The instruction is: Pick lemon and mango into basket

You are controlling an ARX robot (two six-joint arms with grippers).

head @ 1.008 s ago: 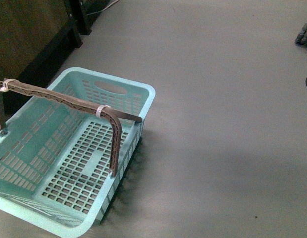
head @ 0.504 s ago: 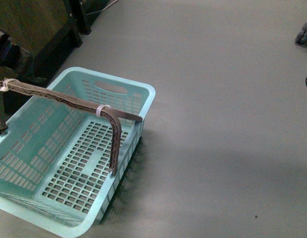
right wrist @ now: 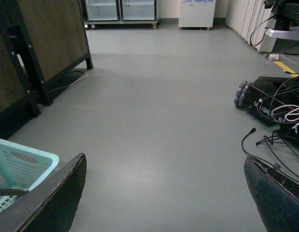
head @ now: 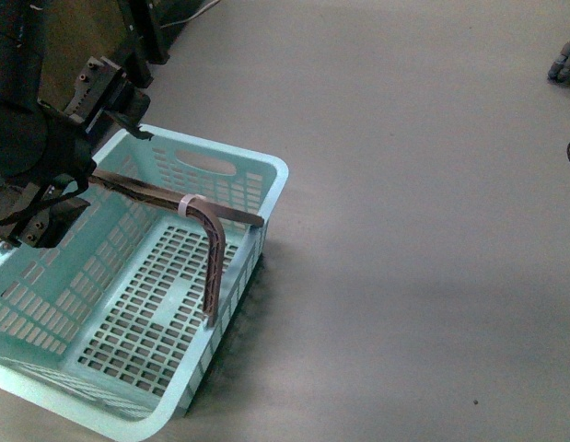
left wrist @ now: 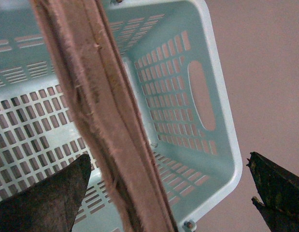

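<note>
Front view: grey floor (head: pixel 404 184) fills most of frame. No lemon or mango in any view, so both still need finding. Teal basket (head: pixel 277 177) sits front-left, empty inside. Its brown handle (head: pixel 211 244) arches across, w/ left gripper (head: pixel 100 161) right over it, jaws wide, nothing held. Left wrist cam shows handle running between the fingers; can't tell if touching. Risk: a drop or swing there hooks handle & drags or tips basket. Right gripper (right wrist: pixel 164 163) also spread wide, empty, over bare floor. Cables (right wrist: pixel 284 116) near it could snag a low sweep.
</note>
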